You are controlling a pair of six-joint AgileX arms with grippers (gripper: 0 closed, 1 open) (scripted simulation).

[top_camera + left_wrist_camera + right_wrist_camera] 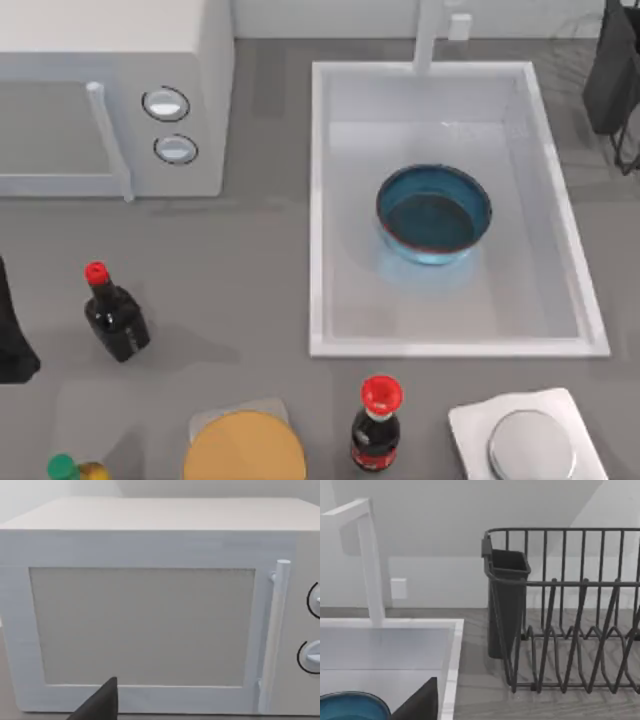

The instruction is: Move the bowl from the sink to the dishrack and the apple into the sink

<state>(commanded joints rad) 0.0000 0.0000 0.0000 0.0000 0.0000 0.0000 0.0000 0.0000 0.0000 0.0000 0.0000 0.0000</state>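
The deep-blue bowl (pixel 434 214) with a reddish rim sits upright in the middle of the white sink (pixel 322 200), and its edge shows in the right wrist view (pixel 350 706). The dark wire dishrack (pixel 570 630) with its cutlery cup stands right of the sink, at the top view's upper right corner (pixel 612 70). The apple is out of view. My left gripper (pixel 12 335) is parked at the table's left edge and faces the microwave; a dark part of it shows in its wrist view (pixel 97 705). A dark part of my right gripper (pixel 420 702) overlaps the sink's right rim in its wrist view.
A white microwave (pixel 110 100) fills the back left. Two dark red-capped bottles (pixel 115 315) (pixel 377 425) stand in front, with a tan disc (pixel 245 450), a green-capped bottle (pixel 70 468) and a grey lid on a white tray (pixel 530 445). The faucet post (pixel 428 35) rises behind the sink.
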